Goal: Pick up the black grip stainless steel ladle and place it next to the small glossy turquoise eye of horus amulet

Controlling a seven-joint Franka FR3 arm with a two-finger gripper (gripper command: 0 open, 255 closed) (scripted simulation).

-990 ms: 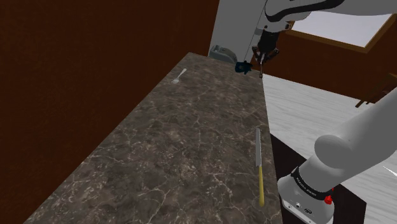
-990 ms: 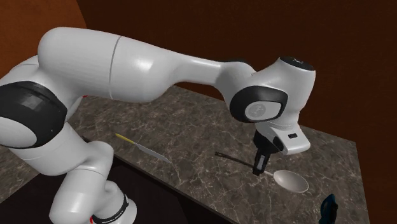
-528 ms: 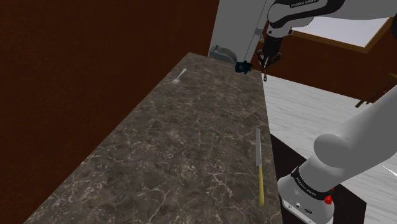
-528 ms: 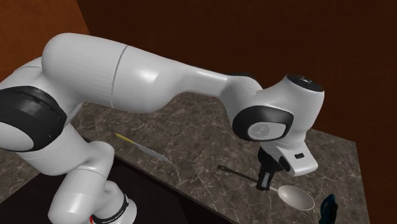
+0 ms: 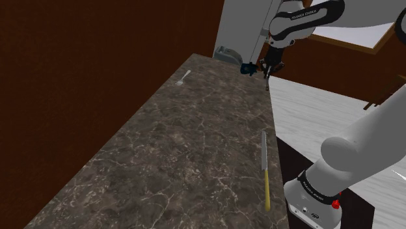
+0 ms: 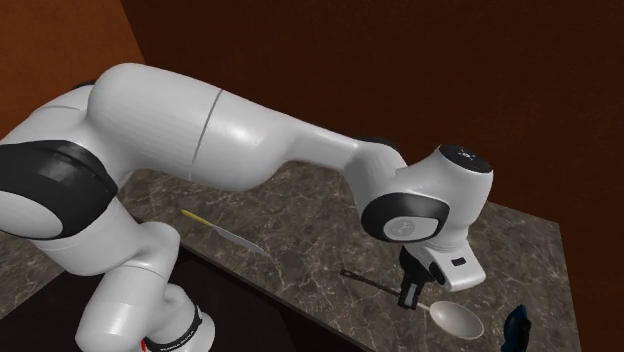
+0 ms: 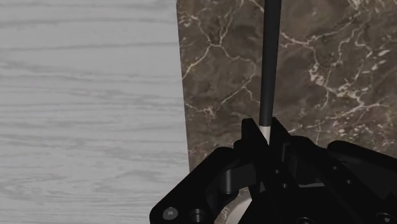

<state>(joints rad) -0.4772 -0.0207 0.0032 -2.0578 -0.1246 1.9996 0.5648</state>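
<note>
My gripper [image 6: 410,295] is shut on the ladle where its black handle [image 6: 365,280] meets the pale neck, and the pale bowl [image 6: 455,320] sticks out past the fingers. The ladle lies roughly level, low over the marble counter's edge; I cannot tell whether it touches. The dark turquoise amulet [image 6: 515,330] lies just beyond the bowl, near the counter's corner. In the shoulder view the gripper [image 5: 267,67] hangs close beside the amulet [image 5: 247,67] at the counter's far end. In the wrist view the black handle [image 7: 268,63] runs away from the gripper [image 7: 266,137] over the marble.
A yellow-handled knife [image 5: 265,169] lies along the counter's near edge, also seen as knife [image 6: 225,232]. A small white spoon [image 5: 184,79] and a grey object [image 5: 228,53] sit at the far end. Pale wood floor [image 7: 83,95] lies beyond the counter edge [image 7: 180,95].
The gripper has carried the ladle lower and closer to the amulet at the counter's far corner. The fingers stayed shut on it throughout.
</note>
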